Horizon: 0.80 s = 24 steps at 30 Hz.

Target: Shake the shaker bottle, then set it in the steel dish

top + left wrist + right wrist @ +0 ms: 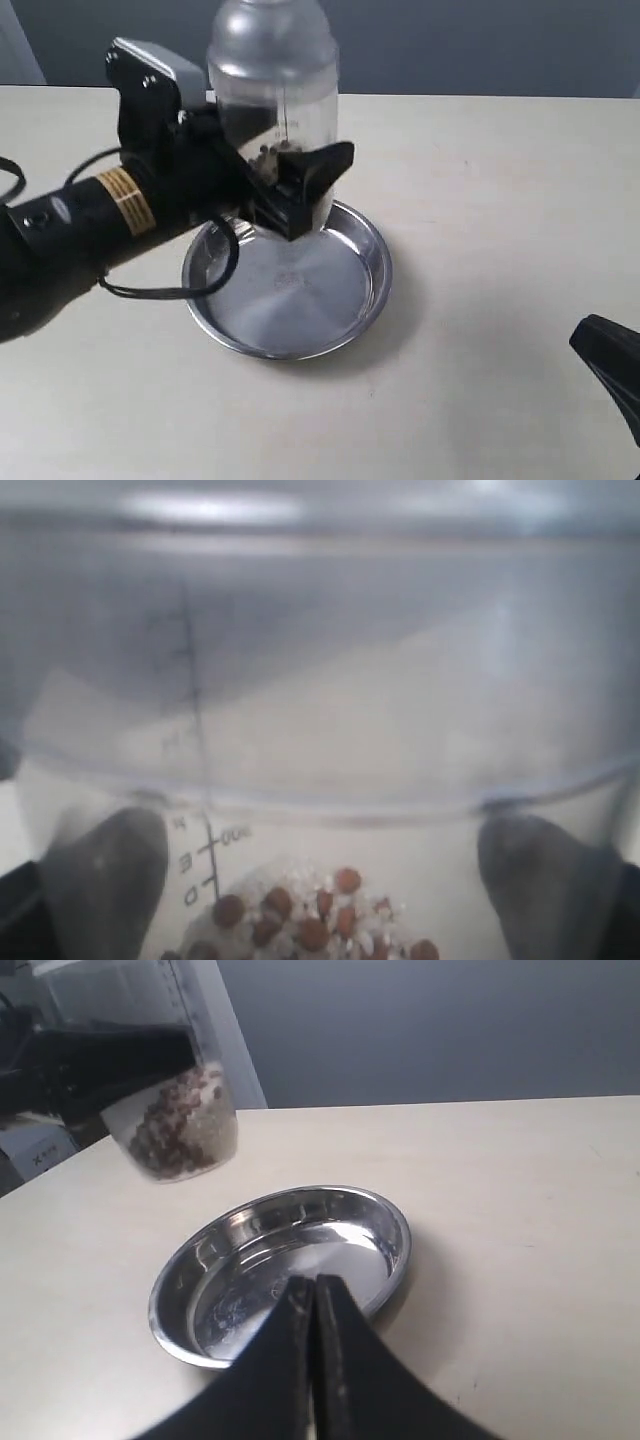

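Observation:
The shaker bottle (272, 70) hangs upright in the air over the back rim of the steel dish (352, 300); its neck runs out of the exterior view's top. My left gripper (292, 182) is shut on its lower wall. In the left wrist view the bottle (330, 710) fills the picture, with brown and white granules (310, 920) at its base and the left gripper (325, 880) clamped on either side. The right wrist view shows the bottle (178, 1125) lifted off the table, the dish (175, 1275), and my right gripper (314, 1285) shut on nothing.
The dish lies on a pale beige table (500, 200) with a dark wall behind. My right gripper (610, 365) hovers above the table's front right corner. A black cable (165, 290) loops from the left arm over the dish's left rim.

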{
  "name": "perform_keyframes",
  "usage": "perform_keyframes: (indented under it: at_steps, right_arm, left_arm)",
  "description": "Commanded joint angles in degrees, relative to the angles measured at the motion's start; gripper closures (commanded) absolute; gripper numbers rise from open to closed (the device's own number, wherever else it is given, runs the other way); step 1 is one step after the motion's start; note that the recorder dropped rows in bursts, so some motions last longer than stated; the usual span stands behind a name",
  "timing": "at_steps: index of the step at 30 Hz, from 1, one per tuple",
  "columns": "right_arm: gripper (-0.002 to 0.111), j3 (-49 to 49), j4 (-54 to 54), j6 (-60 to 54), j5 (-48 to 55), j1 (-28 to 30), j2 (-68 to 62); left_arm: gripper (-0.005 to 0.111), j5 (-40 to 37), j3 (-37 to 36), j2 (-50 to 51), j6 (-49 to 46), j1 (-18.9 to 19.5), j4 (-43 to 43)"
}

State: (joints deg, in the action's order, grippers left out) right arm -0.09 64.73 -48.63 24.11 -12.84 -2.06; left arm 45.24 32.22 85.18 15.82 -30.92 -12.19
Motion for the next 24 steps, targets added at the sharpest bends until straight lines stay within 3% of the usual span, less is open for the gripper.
perform_keyframes:
  at_steps: [1,5,6,9,11,14,16,17,18,21,24]
  right_arm:
    - [0.109,0.09,-0.15,-0.20,-0.40,0.17,0.21]
    - [0.109,0.09,0.04,-0.20,-0.52,0.17,0.21]
    - [0.109,0.09,0.04,-0.20,-0.52,0.17,0.21]
    - [0.109,0.09,0.04,-0.20,-0.52,0.17,0.21]
    - [0.109,0.09,0.04,-0.20,-0.52,0.17,0.21]
    - [0.109,0.09,0.04,-0.20,-0.52,0.17,0.21]
    - [0.109,0.09,0.04,-0.20,-0.52,0.17,0.21]
    - [0.109,0.09,0.04,-0.20,-0.52,0.17,0.21]
    - [0.109,0.09,0.04,-0.20,-0.52,0.17,0.21]
    - [0.109,0.09,0.04,-0.20,-0.52,0.17,0.21]
    - [0.109,0.09,0.00,-0.20,-0.27,0.17,0.21]
  left_arm:
    - [0.107,-2.38,-3.40,7.31,-0.79,-0.31,-1.39]
    - [0.107,17.18,-4.26,8.72,3.68,0.09,-0.08]
    - [0.107,16.66,-2.25,5.91,3.78,0.51,-0.32]
    - [0.107,-7.10,2.44,-0.52,3.44,0.22,-3.46]
    - [0.107,-10.53,-0.11,3.29,1.70,-0.35,-5.65]
    - [0.107,1.81,-3.93,10.08,2.82,-0.44,-4.00]
    - [0.107,13.07,-3.56,8.44,4.14,-0.03,-3.24]
    - [0.107,15.07,-1.82,5.77,5.31,0.34,-3.23]
    - [0.107,11.20,0.86,2.45,5.44,0.69,-3.99]
    - [0.107,-11.27,5.88,-1.04,3.24,1.07,-7.83]
    - [0.107,-6.93,3.27,2.43,3.94,1.07,-9.37]
